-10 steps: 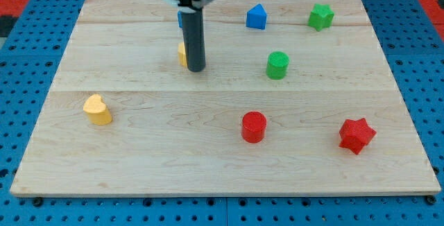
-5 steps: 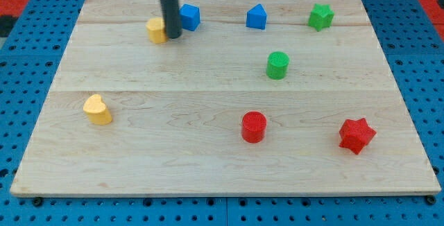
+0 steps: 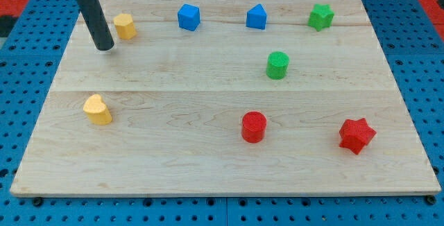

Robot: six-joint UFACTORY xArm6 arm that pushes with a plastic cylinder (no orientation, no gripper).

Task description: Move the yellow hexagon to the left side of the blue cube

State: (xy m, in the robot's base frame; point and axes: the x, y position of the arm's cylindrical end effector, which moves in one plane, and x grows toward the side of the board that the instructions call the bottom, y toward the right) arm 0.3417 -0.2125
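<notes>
The yellow hexagon (image 3: 124, 26) stands near the view's top left of the wooden board (image 3: 222, 150). The blue cube (image 3: 188, 16) is to its right, a clear gap between them. My tip (image 3: 105, 46) rests on the board just to the lower left of the yellow hexagon, close to it but apart. The dark rod rises up and to the left out of the view.
A blue pointed block (image 3: 256, 16) and a green star (image 3: 320, 16) stand along the top. A green cylinder (image 3: 277, 65) is right of centre. A yellow heart (image 3: 97, 109) is at the left, a red cylinder (image 3: 253, 126) and a red star (image 3: 356, 135) at the lower right.
The yellow hexagon has slid up and left, from below the blue cube to well left of it. My tip moved left with it and now stands to its lower left.
</notes>
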